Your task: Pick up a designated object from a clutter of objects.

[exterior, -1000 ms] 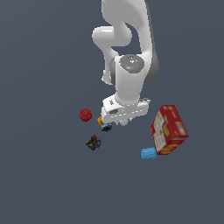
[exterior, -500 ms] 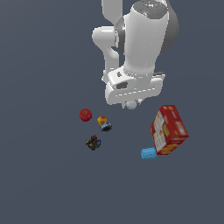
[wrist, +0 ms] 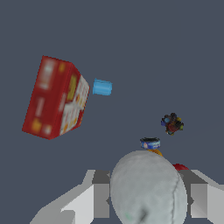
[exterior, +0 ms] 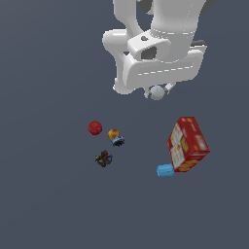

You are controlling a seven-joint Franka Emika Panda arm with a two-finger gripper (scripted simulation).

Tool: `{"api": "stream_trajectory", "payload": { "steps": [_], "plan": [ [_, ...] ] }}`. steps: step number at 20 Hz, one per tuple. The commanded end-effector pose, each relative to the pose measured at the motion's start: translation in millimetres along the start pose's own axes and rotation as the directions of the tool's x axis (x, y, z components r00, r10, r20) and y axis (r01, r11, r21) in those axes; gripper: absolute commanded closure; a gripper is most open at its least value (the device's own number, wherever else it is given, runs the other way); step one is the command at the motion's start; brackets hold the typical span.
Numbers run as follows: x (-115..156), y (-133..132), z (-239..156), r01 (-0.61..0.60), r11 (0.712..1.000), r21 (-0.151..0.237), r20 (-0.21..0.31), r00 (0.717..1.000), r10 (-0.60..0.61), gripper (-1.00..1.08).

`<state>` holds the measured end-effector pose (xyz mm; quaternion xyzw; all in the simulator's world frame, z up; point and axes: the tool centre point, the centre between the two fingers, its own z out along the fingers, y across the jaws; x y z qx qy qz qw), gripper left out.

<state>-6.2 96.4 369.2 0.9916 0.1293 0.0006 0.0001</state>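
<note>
White ball (exterior: 157, 92), small and pale grey, sits clamped between the two fingers of the gripper (exterior: 157, 93), high above the dark grey floor (exterior: 48, 204). In the wrist view the ball (wrist: 148, 188) fills the foreground, with a grey finger (wrist: 101, 193) pressed to each side of it. The white robot arm (exterior: 160, 44) fills the upper part of the exterior view, around twelve to one o'clock.

The rest of the clutter lies on the floor, well below the ball. A large red box (exterior: 187, 144) sits tilted at about four o'clock from the picture's centre. A light blue cylinder (exterior: 165, 170) lies just beside the box's lower corner; whether they touch is unclear. Toward the exterior view's left, a red round piece (exterior: 95, 128) rests near the centre, at about nine o'clock. An orange-blue object (exterior: 115, 136) lies close by at the red piece's four o'clock. A dark multicoloured object (exterior: 103, 158) sits at about seven o'clock from the orange-blue object.
</note>
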Motion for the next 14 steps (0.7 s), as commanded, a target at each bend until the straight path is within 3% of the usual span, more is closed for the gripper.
{"api": "stream_trajectory", "payload": {
  "steps": [1, 14],
  "plan": [
    [0, -4, -19, 0.000, 1.000, 0.000, 0.001, 1.000, 0.000, 1.08],
    [4, -11, -58, -0.001, 1.000, 0.000, 0.001, 1.000, 0.001, 1.08]
  ]
}}
